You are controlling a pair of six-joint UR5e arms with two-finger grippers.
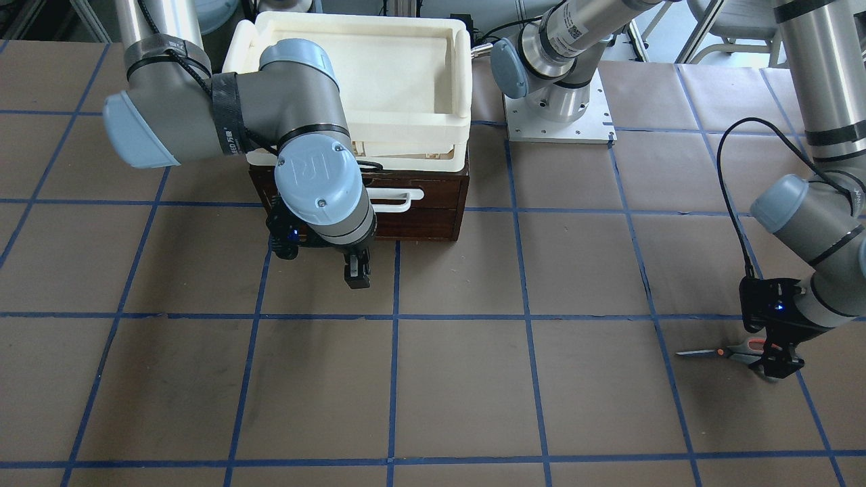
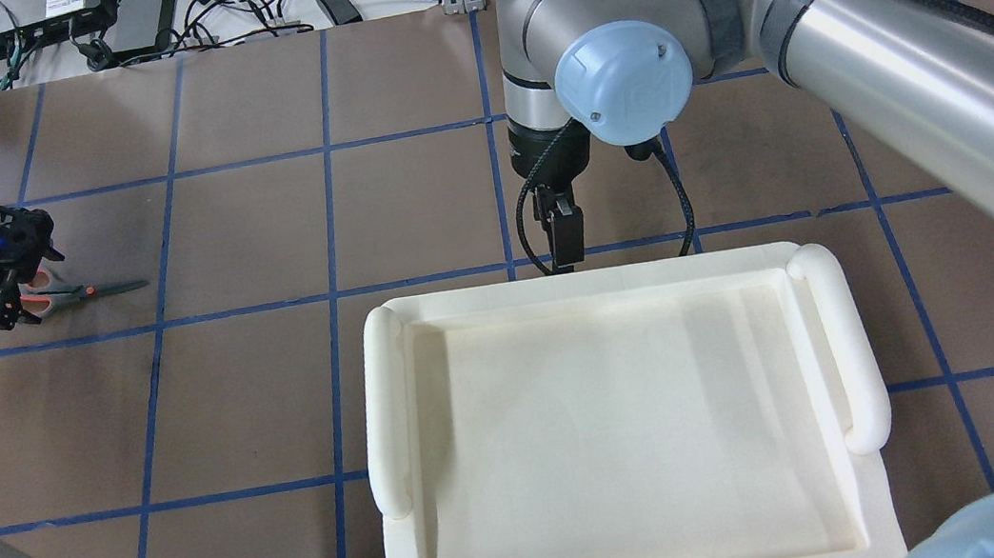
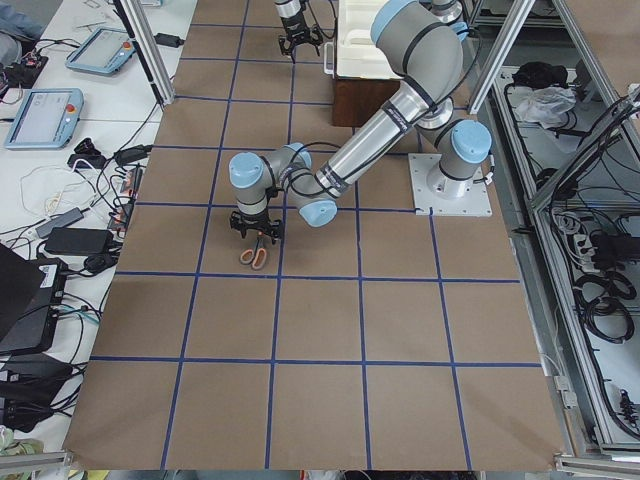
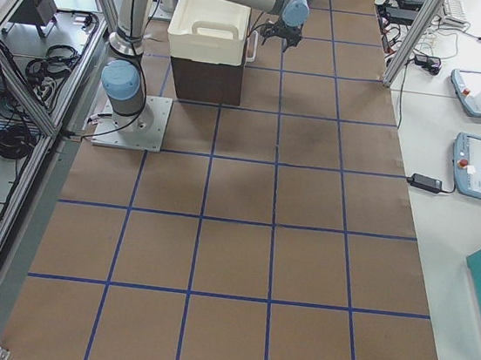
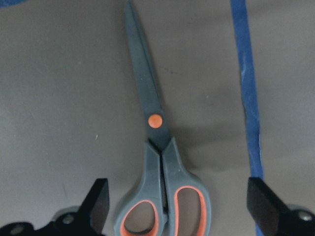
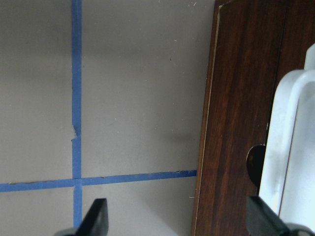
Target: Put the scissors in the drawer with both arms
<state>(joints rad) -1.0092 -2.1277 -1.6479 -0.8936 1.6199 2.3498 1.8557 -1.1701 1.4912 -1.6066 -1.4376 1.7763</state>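
Presently, scissors [image 5: 156, 147]: looking light, stiff, slick-bladed; left gripper [image 5: 179, 204] is straddling the grippier handles, fingers spread; right gripper [image 6: 177, 219] is gaping too.

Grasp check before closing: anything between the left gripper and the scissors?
Nothing visible does. The open left gripper straddles the handles of the scissors, which lie flat on the table. The drawer looks shut, though.

- Joint cap [image 1: 318, 169] on the right arm [image 1: 291, 88]: raised "UR" logo.
- Strap [image 1: 230, 125] on that arm: white print, too small to read surely.
- Label [image 1: 575, 28] on another arm's tube: square code, unreadable.
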